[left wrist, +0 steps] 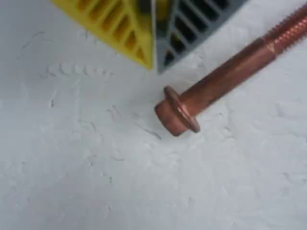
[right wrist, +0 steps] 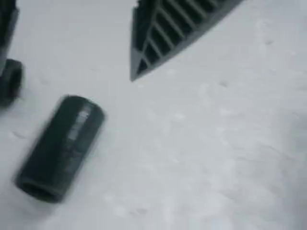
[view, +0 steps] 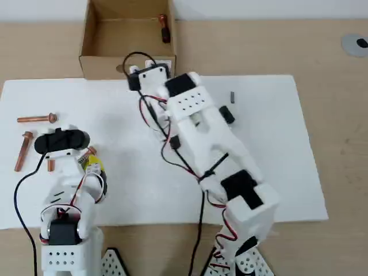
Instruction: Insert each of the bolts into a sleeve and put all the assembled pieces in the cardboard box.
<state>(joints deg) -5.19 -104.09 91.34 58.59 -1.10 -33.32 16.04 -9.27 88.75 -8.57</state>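
Observation:
My left gripper [left wrist: 153, 50] hangs low over the white mat with its yellow and grey fingers shut and nothing between them. A copper bolt [left wrist: 225, 79] lies flat just beside the tips, apart from them. From above, this gripper [view: 92, 165] sits at the mat's left side. My right gripper [view: 144, 80] is stretched out close to the cardboard box [view: 87, 40]. One grey finger [right wrist: 163, 33] shows, with open space beside it. A black sleeve [right wrist: 60, 148] lies on its side on the mat a little way from that finger. One assembled piece [view: 164, 27] rests inside the box.
Three loose bolts [view: 35, 119] [view: 23, 150] [view: 50, 164] lie at the mat's left edge. A dark sleeve and a small thin piece lie right of the right arm. Another dark round object [right wrist: 9, 81] sits near the sleeve. Bare wood surrounds the mat [view: 276, 172].

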